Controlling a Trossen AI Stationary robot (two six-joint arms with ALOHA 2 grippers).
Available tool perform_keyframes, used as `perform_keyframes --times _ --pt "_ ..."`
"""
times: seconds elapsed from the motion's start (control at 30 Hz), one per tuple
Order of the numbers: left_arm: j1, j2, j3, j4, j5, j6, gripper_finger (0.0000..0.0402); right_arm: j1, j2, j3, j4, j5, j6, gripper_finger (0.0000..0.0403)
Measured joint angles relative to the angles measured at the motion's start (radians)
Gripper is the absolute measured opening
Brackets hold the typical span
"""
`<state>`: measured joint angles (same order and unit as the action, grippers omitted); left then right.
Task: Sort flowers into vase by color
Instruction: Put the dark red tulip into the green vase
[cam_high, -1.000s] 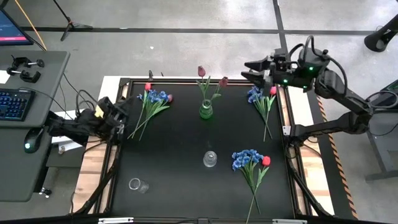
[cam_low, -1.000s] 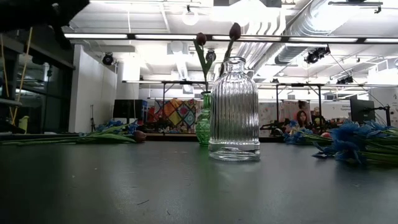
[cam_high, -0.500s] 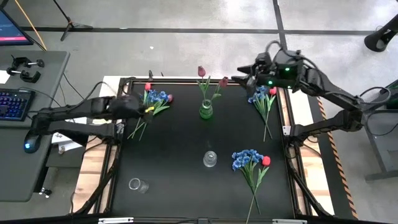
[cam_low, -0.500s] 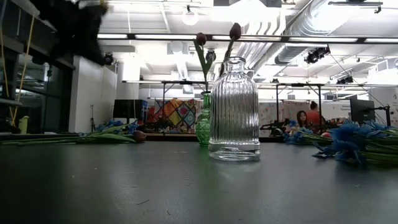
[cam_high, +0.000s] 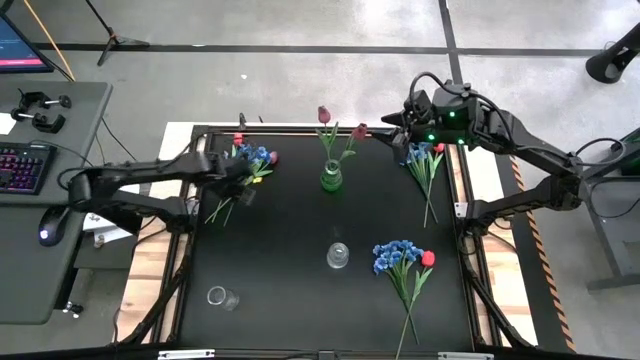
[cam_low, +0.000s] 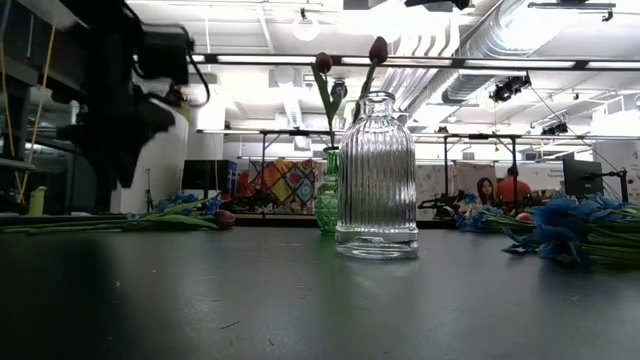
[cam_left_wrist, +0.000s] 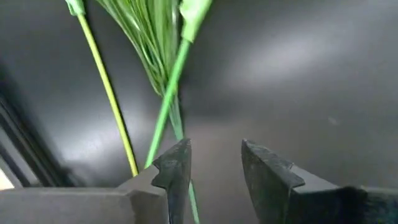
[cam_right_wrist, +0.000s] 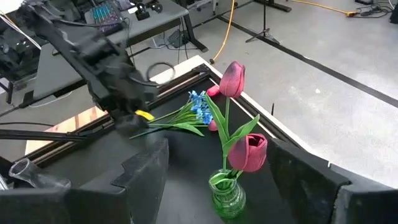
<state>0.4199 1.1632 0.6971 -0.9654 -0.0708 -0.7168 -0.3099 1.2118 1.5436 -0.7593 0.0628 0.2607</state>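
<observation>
Three bunches of flowers lie on the black table: far left, far right and near right. Each has blue blossoms and a red tulip. A green vase holds two pink-maroon tulips. My left gripper points down over the far-left bunch's green stems. It is open with nothing between its fingers, and one stem runs beside a finger. My right gripper hangs open, high over the far-right corner, slanting toward the green vase.
A clear ribbed vase stands near the table's middle, large in the low view. A smaller clear glass is at the near left. A raised frame rims the table. A desk with a keyboard stands to the left.
My left arm has swung from the table's left edge out over the table to the far-left bunch's stems, and its gripper has tipped from level to pointing down. My right gripper has moved a little toward the table's left and has tipped downward.
</observation>
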Motion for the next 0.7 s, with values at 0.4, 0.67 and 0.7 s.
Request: perform_keyframes --times 0.4,0.67,0.7 --pt "0.177 0.241 0.000 0.047 -0.001 0.236 0.0131 0.000 0.000 0.000 -0.008 0.000 0.000 0.0261" --pt "0.205 0.279 0.000 0.047 0.003 0.308 0.0119 0.000 0.000 0.000 -0.008 0.001 0.000 0.0261" --pt "0.209 0.279 0.000 0.047 0.010 0.316 0.0111 0.000 0.000 0.000 -0.008 0.001 0.000 0.0261"
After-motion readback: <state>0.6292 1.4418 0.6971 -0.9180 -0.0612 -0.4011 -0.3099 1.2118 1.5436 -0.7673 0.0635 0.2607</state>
